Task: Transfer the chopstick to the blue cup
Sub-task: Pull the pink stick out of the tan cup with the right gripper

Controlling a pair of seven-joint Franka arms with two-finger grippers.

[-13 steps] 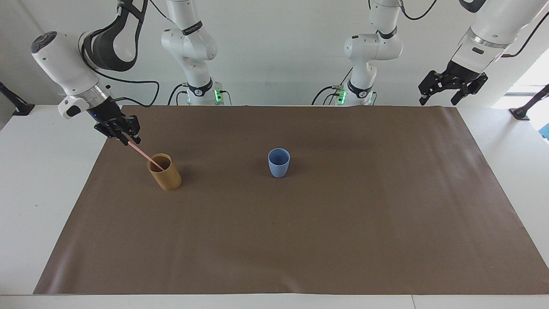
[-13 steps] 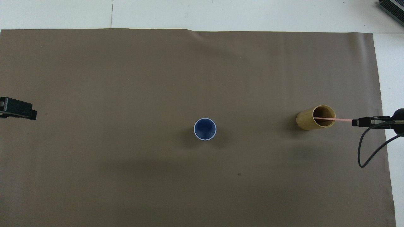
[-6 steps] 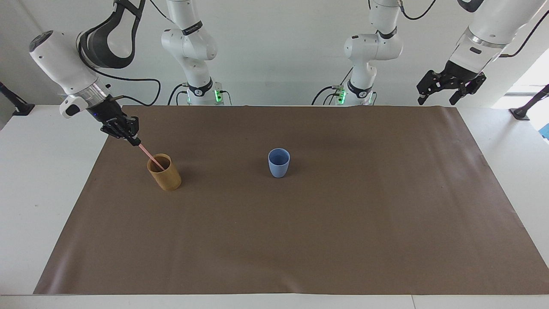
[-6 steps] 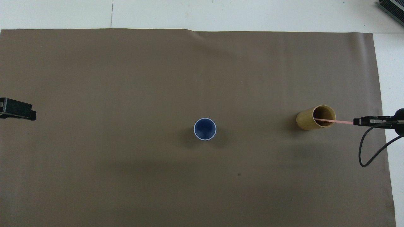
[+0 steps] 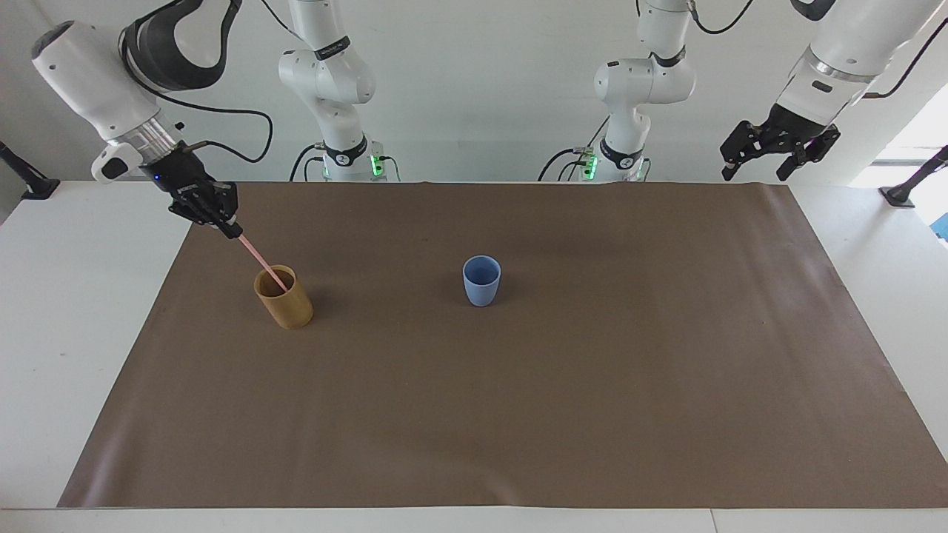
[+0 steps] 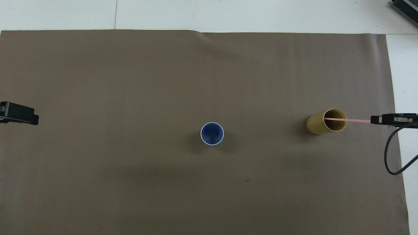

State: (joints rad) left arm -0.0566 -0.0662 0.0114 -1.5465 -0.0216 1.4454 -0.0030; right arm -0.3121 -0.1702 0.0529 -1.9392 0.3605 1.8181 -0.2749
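The right tool (image 5: 231, 231), at the upper left of the facing view, is clamped on the upper end of the chopstick (image 5: 261, 260), which slants down into the tan cup (image 5: 284, 299), well apart from the blue cup (image 5: 481, 280) at frame centre, while the left tool (image 5: 763, 166) waits with fingers apart at upper right.

High facing and steep overhead views, one shared brown mat (image 5: 518, 385).
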